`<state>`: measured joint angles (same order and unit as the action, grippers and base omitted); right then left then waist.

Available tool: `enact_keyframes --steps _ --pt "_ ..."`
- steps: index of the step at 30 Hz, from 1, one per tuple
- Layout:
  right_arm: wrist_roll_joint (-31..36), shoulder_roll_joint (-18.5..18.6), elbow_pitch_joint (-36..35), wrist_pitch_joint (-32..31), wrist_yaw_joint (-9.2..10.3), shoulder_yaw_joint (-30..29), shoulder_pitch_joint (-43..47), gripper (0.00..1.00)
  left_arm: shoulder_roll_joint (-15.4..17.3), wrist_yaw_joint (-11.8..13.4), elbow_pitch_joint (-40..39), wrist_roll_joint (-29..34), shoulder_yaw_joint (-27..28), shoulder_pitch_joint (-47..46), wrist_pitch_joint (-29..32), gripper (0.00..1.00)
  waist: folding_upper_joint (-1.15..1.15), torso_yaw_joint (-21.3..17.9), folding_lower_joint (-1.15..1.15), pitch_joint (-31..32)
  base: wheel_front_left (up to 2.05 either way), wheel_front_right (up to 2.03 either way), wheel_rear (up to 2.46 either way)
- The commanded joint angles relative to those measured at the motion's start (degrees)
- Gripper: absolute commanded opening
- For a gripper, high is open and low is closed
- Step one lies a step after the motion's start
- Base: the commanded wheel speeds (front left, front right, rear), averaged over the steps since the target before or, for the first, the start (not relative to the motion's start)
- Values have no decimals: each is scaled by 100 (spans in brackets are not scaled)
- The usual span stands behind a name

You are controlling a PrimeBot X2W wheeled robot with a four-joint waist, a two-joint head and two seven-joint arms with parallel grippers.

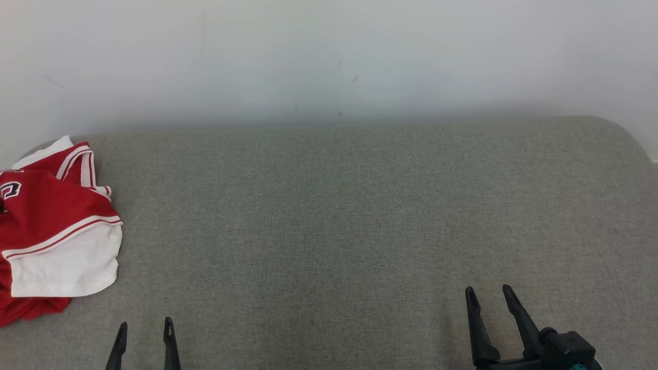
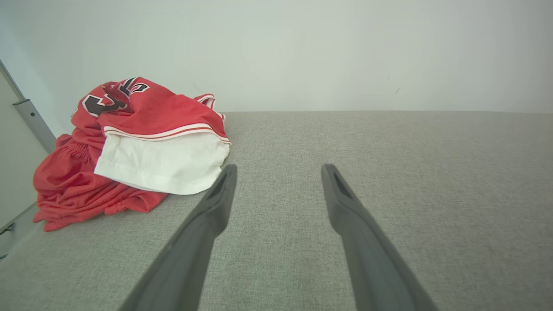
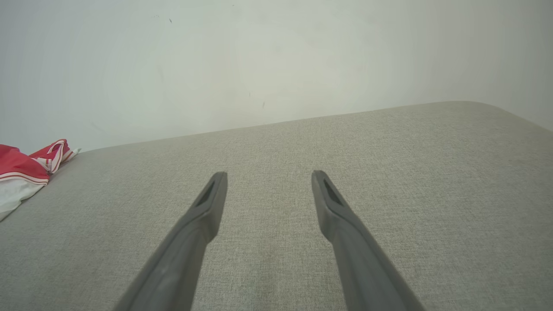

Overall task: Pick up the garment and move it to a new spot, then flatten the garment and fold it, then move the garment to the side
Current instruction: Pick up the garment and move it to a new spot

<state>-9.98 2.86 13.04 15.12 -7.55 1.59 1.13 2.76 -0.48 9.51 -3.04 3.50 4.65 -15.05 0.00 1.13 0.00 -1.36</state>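
The garment (image 1: 54, 231) is a crumpled red and white jersey with striped trim, heaped at the far left of the grey fabric surface (image 1: 349, 216). From the left wrist camera the garment (image 2: 138, 147) lies ahead and to the left, its white panel close to the left fingertip. The right wrist view catches a corner of the garment (image 3: 21, 172) at its left edge. My left gripper (image 1: 145, 329) stands open near the front edge, right of the heap and apart from it. My right gripper (image 1: 488, 294) is open at the lower right, nothing between its fingers.
A pale wall (image 1: 329, 56) runs along the far edge of the grey surface. The surface rounds off at its far right corner (image 1: 617, 128). A grey bar (image 2: 32, 119) stands off the surface's left side beyond the heap.
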Motion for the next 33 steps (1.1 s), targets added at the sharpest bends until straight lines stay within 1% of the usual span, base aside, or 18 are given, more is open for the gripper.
enact_keyframes --steps 1,7,10,17,27,32,33 --pt "36 3 -22 6 12 -12 35 100 22 11 10 -23 -3 21 -21 100 0 23 0 -1 0 0 0" --pt "38 3 -27 5 12 -5 57 100 22 30 20 -15 10 -20 -20 100 0 196 0 -3 0 0 0" --pt "37 3 -27 6 12 -16 83 100 22 34 34 10 22 -22 -20 100 0 356 0 -1 0 0 0" --pt "58 2 -9 5 12 -27 124 100 19 102 50 -51 89 41 -20 100 0 876 0 4 0 0 0" --pt "112 3 41 6 12 -57 231 100 19 141 124 -61 116 139 -20 100 0 1754 0 92 0 0 0" --pt "99 2 71 5 12 -45 257 100 19 129 168 -49 156 191 -20 100 0 2134 0 163 0 0 0" --pt "99 2 71 5 12 -45 257 100 19 129 168 -49 156 191 -20 100 0 2134 0 163 0 0 0"
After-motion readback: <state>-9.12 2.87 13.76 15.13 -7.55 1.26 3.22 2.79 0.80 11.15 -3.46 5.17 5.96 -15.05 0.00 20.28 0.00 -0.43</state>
